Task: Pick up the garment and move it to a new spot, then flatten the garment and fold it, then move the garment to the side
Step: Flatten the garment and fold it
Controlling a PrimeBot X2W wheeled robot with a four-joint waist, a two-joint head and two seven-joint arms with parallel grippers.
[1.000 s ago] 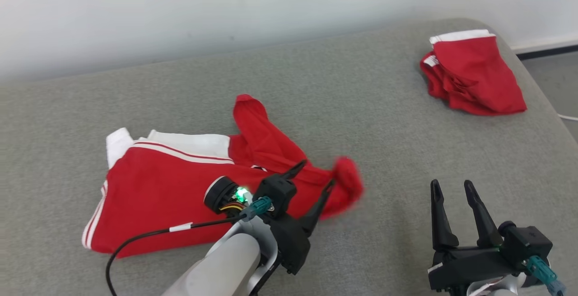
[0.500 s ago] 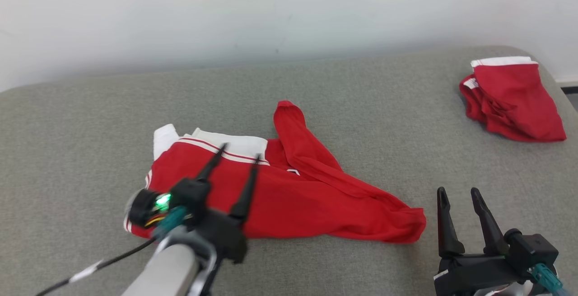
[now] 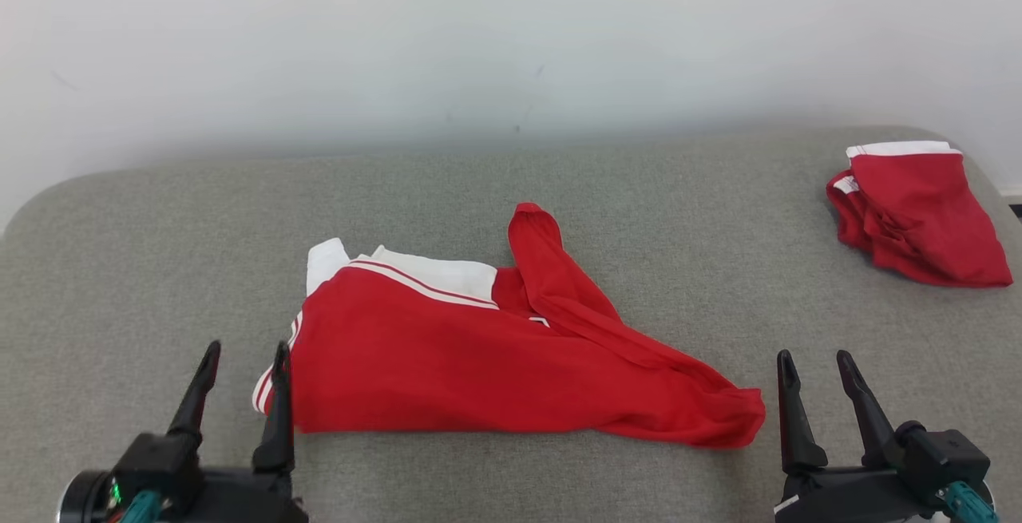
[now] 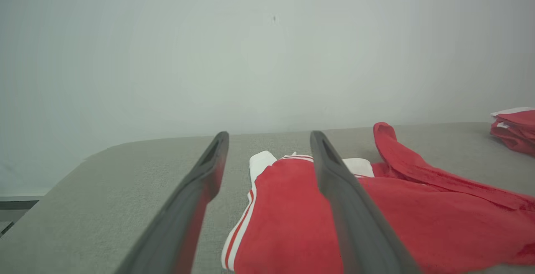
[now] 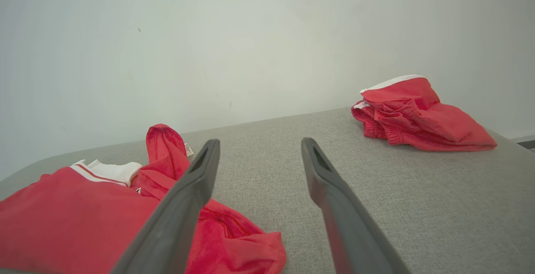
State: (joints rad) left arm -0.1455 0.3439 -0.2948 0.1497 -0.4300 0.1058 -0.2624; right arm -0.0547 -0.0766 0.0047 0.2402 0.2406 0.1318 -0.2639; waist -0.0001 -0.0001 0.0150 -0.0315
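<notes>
A pale wall is running behind a grey cloth-covered table with rounded corners. The red garment is lying near the middle of the table, partly folded. Its white-trimmed edge is facing the wall, one sleeve is reaching up toward the wall, and a rumpled end is trailing off to the right. A second red garment is sitting bunched at the far right corner, well apart from the first.

Both arms are raised above the near edge of the table, fingers pointing away from the robot toward the wall. The left jaws are standing wide with nothing between them. Their inner finger is lining up with the garment's striped left edge, but it is above the cloth, not touching it. The right jaws are also standing wide and holding nothing. Their fingers are sitting just beside the garment's trailing end, apart from it.
</notes>
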